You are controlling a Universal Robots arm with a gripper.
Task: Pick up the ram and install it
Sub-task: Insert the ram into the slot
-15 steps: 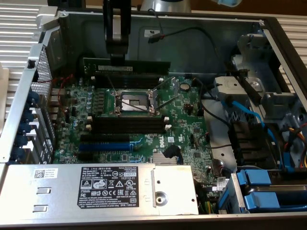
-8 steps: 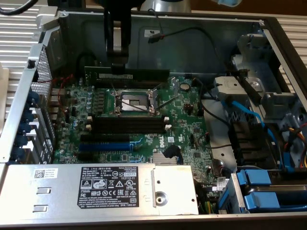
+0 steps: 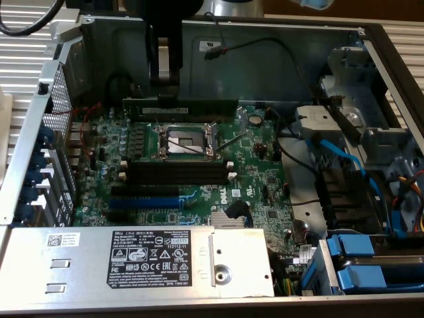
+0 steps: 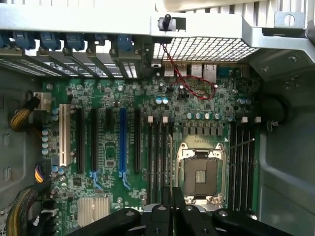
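Ram [image 3: 199, 106], long thin flat dark stick, clamped near its middle between nearly closed black fingers [image 3: 164, 83], held level above green motherboard [image 3: 255, 169], beside square metal processor socket [image 3: 185, 140]

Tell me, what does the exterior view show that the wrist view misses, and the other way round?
Exterior view adds: the broad side of the ram, a long stick held level in the tool above the board; a labelled silver box; blue brackets.
Wrist view adds: a white slot and yellow cable bundles.
Both share: the tool, the green motherboard, the processor socket and the blue slot.
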